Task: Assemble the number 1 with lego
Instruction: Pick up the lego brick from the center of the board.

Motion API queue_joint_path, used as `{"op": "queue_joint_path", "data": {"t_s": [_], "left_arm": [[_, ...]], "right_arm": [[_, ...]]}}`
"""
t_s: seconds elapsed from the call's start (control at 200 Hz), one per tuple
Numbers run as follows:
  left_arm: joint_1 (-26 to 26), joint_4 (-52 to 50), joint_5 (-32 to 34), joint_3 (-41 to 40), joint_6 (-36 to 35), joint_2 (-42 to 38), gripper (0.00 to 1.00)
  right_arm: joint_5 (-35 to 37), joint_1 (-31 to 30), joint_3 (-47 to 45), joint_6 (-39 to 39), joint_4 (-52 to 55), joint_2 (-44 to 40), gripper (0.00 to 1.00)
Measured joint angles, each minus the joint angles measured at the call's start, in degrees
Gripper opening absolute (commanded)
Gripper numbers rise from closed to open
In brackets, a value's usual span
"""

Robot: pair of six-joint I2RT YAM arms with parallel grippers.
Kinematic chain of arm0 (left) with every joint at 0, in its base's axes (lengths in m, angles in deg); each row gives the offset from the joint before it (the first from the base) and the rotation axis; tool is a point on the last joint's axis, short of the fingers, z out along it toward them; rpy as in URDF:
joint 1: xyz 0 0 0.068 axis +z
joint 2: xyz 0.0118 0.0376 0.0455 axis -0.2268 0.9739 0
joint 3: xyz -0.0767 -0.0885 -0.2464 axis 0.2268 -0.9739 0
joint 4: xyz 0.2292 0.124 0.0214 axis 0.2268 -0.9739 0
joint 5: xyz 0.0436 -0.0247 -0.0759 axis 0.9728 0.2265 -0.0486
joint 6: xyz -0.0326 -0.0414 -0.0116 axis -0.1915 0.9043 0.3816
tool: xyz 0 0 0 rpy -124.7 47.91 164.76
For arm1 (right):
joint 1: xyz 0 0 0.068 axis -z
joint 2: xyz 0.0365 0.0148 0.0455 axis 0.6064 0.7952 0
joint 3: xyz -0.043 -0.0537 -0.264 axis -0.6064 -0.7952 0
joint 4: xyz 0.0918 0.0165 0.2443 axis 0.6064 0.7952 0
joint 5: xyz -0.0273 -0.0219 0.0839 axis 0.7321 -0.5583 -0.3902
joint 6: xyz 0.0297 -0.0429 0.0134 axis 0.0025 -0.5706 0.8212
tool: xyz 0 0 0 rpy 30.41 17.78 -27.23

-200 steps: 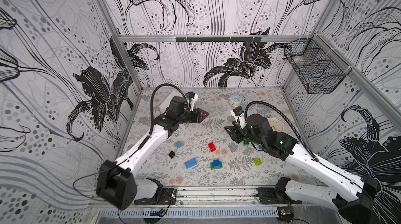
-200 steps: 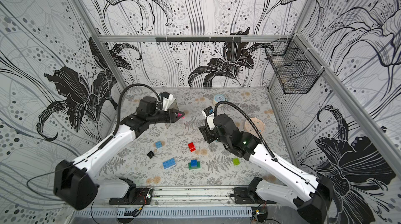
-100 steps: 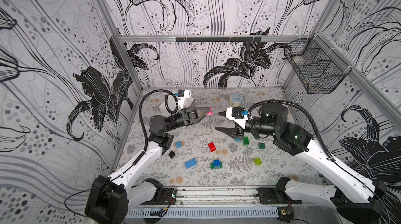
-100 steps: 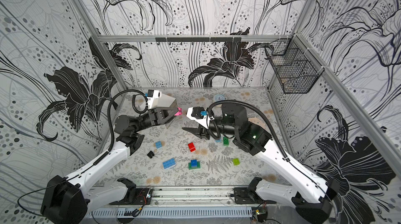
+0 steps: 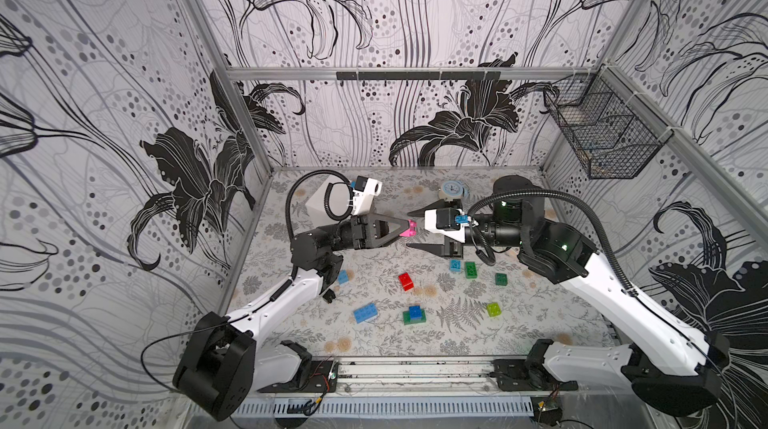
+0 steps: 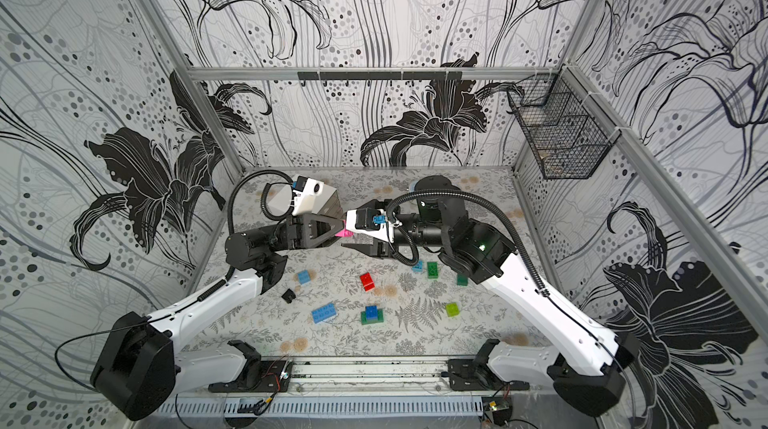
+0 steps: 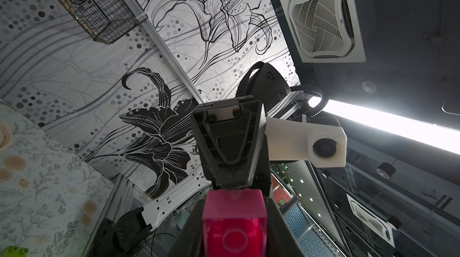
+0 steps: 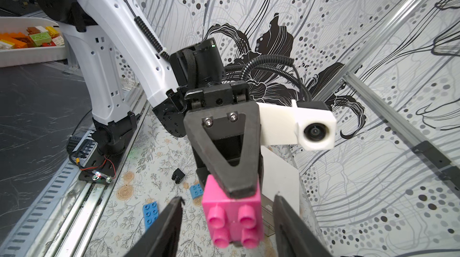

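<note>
My left gripper (image 5: 404, 229) is raised above the mat and shut on a pink lego brick (image 5: 409, 233), its studs facing the right arm. My right gripper (image 5: 409, 228) faces it, open, one finger on each side of the pink brick (image 8: 234, 218) without touching it. On the mat lie a red brick (image 5: 406, 281), a blue oblong brick (image 5: 365, 313), a blue brick on a green one (image 5: 414, 315), a lime brick (image 5: 493, 309), two dark green bricks (image 5: 471, 269), light blue bricks (image 5: 343, 277) and a black brick (image 6: 287, 295).
A small round clock (image 5: 451, 190) and a white box (image 5: 324, 202) stand at the back of the mat. A wire basket (image 5: 602, 136) hangs on the right wall. A white tray of bricks (image 8: 25, 51) sits outside the enclosure.
Both arms have lifted off the mat and turned to face each other. The right gripper has closed in until its open fingers flank the pink brick held by the left.
</note>
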Motion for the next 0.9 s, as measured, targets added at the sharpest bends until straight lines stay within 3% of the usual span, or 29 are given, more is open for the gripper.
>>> {"op": "queue_joint_path", "data": {"t_s": [0.19, 0.456, 0.511, 0.591, 0.651, 0.716, 0.776, 0.896], "left_arm": [[-0.6, 0.9, 0.0, 0.0, 0.2, 0.0, 0.0], [-0.6, 0.9, 0.8, 0.0, 1.4, 0.0, 0.0], [-0.6, 0.9, 1.0, 0.0, 1.6, 0.0, 0.18], [-0.6, 0.9, 1.4, 0.0, 1.6, 0.0, 0.55], [-0.6, 0.8, 1.4, 0.0, 1.0, 0.0, 0.72], [-0.2, -0.7, 1.3, -0.5, -0.8, -0.4, 0.82], [0.8, -4.6, 1.3, -1.9, -3.9, -2.1, 0.84], [4.7, -23.6, 2.9, -4.0, -16.2, -9.8, 0.88]], "right_arm": [[0.0, -0.1, 0.0, -2.0, 0.0, 0.4, 0.41], [0.4, -0.3, 0.0, -3.4, -0.5, 0.4, 0.29], [0.5, -0.3, 0.0, -3.4, -0.7, 0.4, 0.24], [0.6, -0.3, -0.1, -3.4, -1.3, 0.4, 0.16], [1.0, -0.4, -0.7, -2.3, -2.1, 0.4, 0.1], [2.2, -0.5, -2.2, -0.1, -3.4, 0.1, 0.05], [4.6, -0.5, -5.0, 3.1, -4.5, -0.7, 0.0], [12.3, -0.7, -12.4, 12.6, -4.4, -3.3, 0.0]]}}
